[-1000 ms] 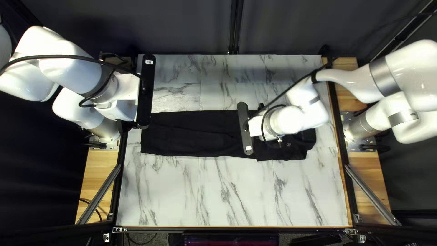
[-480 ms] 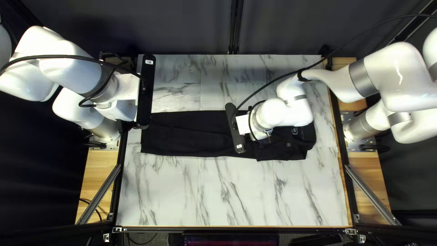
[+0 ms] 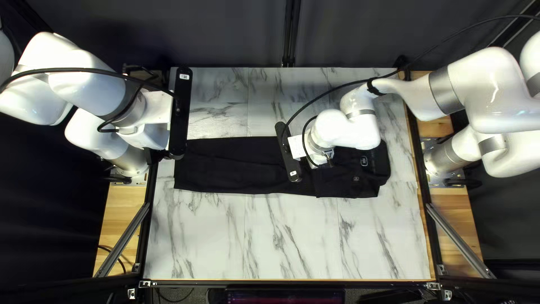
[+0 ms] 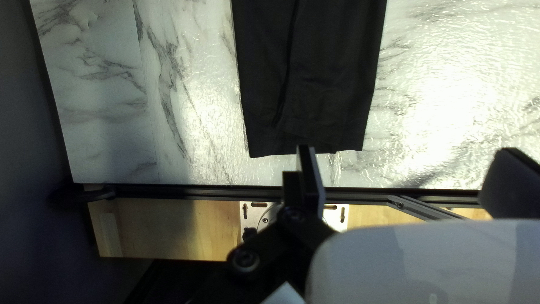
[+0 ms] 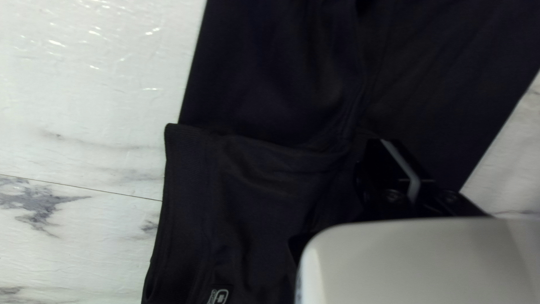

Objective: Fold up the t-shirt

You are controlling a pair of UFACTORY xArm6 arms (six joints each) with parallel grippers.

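Left side board: A pale wooden board (image 3: 121, 214) ran along the counter's left edge, under the base of the left arm (image 3: 84, 79).
Left pincer: The left pincer (image 3: 149, 137) was raised near the garment's left end. In its own wrist view, the left pincer (image 4: 408, 151) was spread, its two fingers well apart, with that end of the cloth ahead of it.
Garment: The black garment (image 3: 236, 163) lay lengthwise across the middle of the marbled counter (image 3: 281, 236), in a long narrow strip. Its left end was nearly straight, with a crease running lengthwise.
Right pincer: The right pincer (image 3: 322, 159) was above the right half of the garment. In its own wrist view, the right pincer (image 5: 388, 142) had its fingers pressed together beside the edge of an overlying layer; whether any cloth was caught between them could not be told.
Garment, right part: A shorter layer overlay the strip, with a ribbed band along one side. A small pale emblem (image 3: 364, 161) marked this part.
Right arm: The right arm (image 3: 472, 90) reached inward over the counter's right edge, a black cable (image 3: 332, 90) looping above it.
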